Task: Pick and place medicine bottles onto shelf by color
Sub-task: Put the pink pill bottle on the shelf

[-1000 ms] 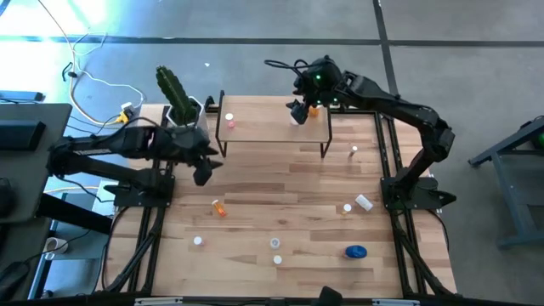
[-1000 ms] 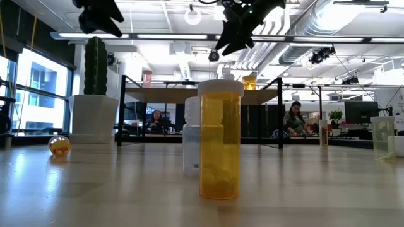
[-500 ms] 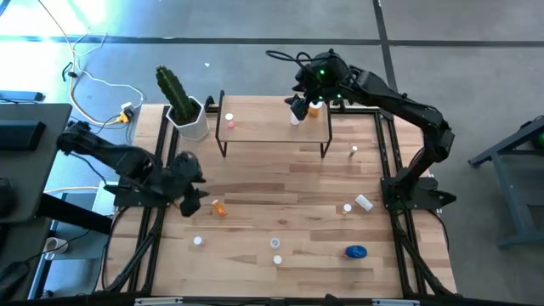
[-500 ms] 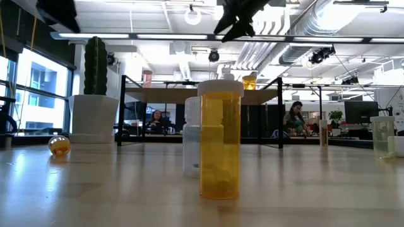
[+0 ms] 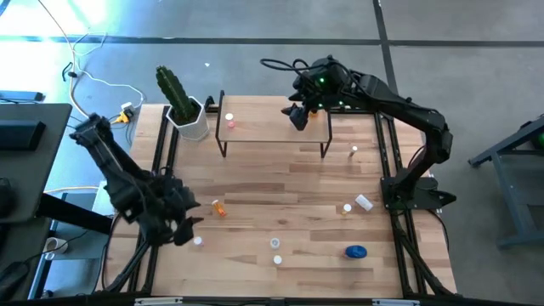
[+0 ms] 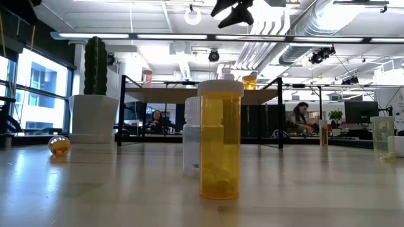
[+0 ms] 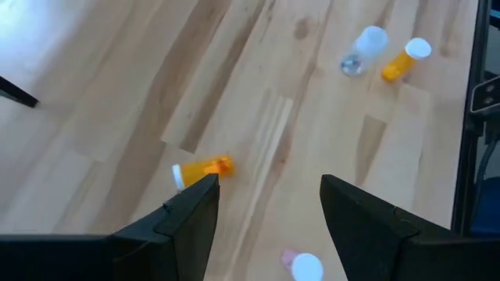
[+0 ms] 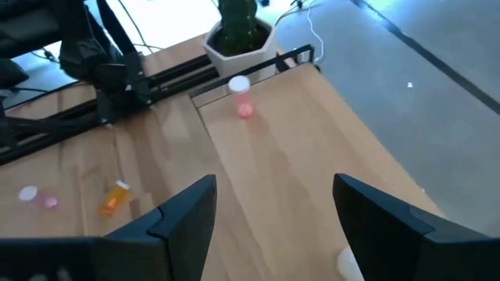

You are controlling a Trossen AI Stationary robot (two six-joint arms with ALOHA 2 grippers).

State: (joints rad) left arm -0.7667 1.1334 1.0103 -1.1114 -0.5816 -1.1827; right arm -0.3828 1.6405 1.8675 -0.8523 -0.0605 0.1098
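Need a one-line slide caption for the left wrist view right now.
Open left gripper above the tabletop, a toppled orange bottle lying just beyond its fingertips.

Bright ceiling lights, window glare upper left; wrist views perhaps blurred.

The big wooden table (image 5: pixel 280 183) holds a small shelf (image 5: pixel 272 127) at the back. Beside it sits a white cactus pot (image 5: pixel 191 123). A pink bottle (image 5: pixel 229 120) stands on the shelf. On the table lie an orange bottle (image 5: pixel 219 207) (tipped over) and a blue bottle (image 5: pixel 355 252).
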